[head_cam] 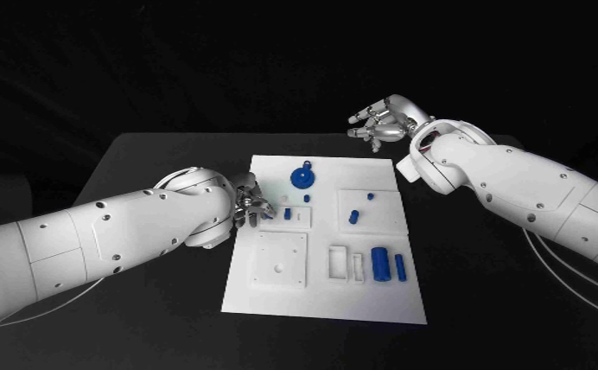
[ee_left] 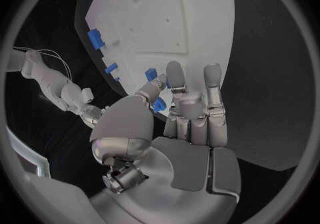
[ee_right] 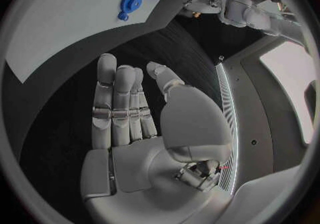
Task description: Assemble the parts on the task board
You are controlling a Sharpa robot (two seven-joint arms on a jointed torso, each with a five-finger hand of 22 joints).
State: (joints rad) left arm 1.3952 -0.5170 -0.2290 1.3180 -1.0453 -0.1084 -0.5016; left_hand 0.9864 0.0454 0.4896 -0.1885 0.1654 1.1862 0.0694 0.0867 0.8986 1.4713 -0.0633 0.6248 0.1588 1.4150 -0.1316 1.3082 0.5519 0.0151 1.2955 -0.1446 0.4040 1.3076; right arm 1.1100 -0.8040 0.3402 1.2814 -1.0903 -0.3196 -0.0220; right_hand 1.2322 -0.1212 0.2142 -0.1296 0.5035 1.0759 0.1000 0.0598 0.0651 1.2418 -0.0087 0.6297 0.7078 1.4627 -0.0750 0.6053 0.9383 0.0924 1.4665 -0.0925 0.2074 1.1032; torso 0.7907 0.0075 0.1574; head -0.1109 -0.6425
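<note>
Task board (head_cam: 327, 292), a white plate, is laid in the middle of the black table (head_cam: 149, 301), long side running away from the robot. Blue parts are seen on it: a round disc-shaped part (head_cam: 303, 179) near the far end, two small pegs (head_cam: 354, 216) in the right middle panel, one small peg (head_cam: 288, 213) in the left middle panel, and two larger cylinders (head_cam: 380, 264) laid side by side near the lower right, beside white rectangular slots. A square recessed panel (head_cam: 282, 258) is seen at the lower left of the board.

Left hand (head_cam: 248, 200) is placed at the board's left edge, close to the small left peg; fingers are closed, most likely holding a small blue part. In the left wrist view the fingertips (ee_left: 175, 72) are seen over the board edge near small blue parts (ee_left: 151, 74).

Right hand (head_cam: 384, 124) is raised beyond the board's far right corner, well apart from the parts. Its fingers are loosely curved and spread, nothing gripped; in the right wrist view the fingers (ee_right: 117, 101) are seen straight and close together over dark table, disc part (ee_right: 130, 1) beyond.
</note>
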